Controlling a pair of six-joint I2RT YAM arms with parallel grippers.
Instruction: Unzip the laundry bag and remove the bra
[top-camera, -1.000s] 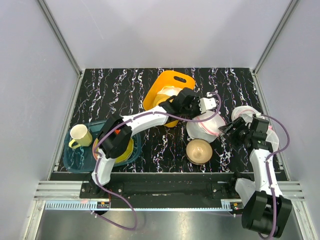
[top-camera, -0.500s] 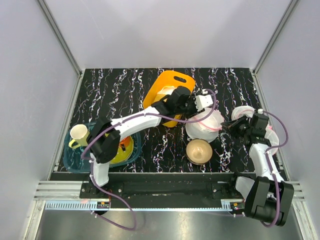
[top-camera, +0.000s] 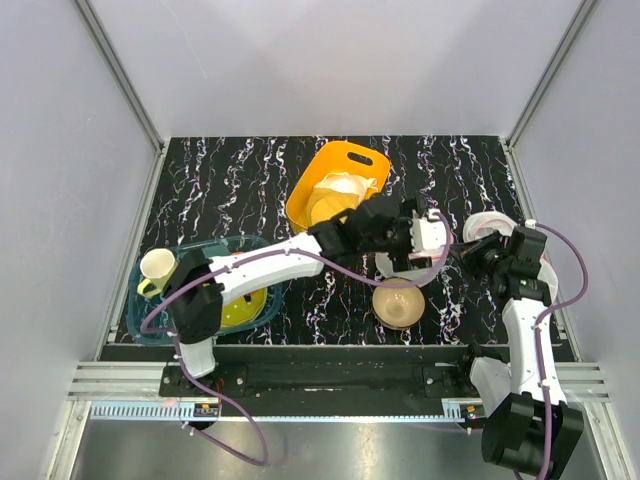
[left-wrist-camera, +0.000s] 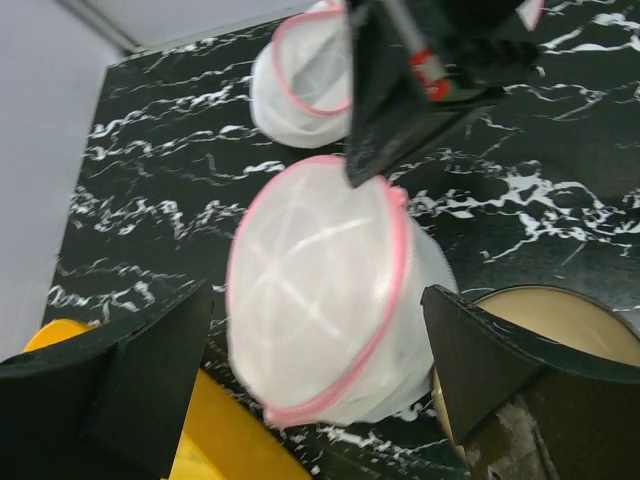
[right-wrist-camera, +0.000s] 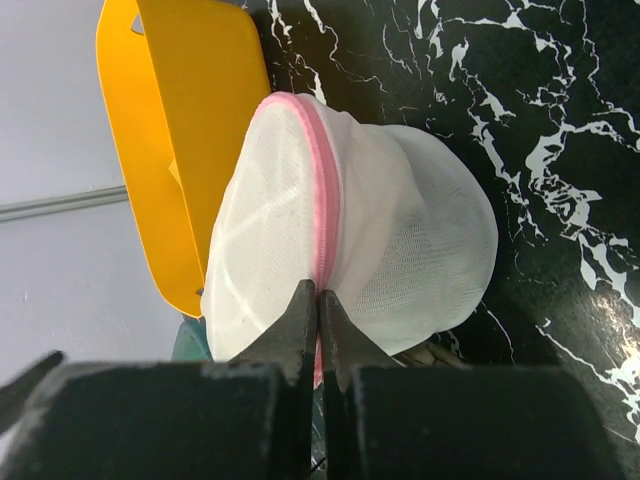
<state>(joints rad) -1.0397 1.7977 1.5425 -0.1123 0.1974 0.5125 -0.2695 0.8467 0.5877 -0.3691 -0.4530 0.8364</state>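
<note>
The laundry bag (left-wrist-camera: 300, 250) is a white mesh drum with pink zip trim, standing tilted on the black marbled table. My left gripper (left-wrist-camera: 318, 300) hovers over it, open, with its fingers (left-wrist-camera: 110, 390) wide apart on either side and not touching it. My right gripper (right-wrist-camera: 318, 290) is shut, pinching the pink zip trim (right-wrist-camera: 325, 210) at the bag's rim. In the top view the left gripper (top-camera: 428, 238) covers most of the bag (top-camera: 390, 266), and the right gripper (top-camera: 468, 252) meets it from the right. The bra is hidden.
A tan bowl (top-camera: 397, 302) sits just in front of the bag. An orange bin (top-camera: 335, 185) lies behind it. Another pink-rimmed white mesh bag rests at the right. A teal tray (top-camera: 150, 318) with a cup and a yellow plate sits at the left.
My left gripper has opened from shut and shifted right and nearer over the bag. My right gripper has shut on the pink trim.
</note>
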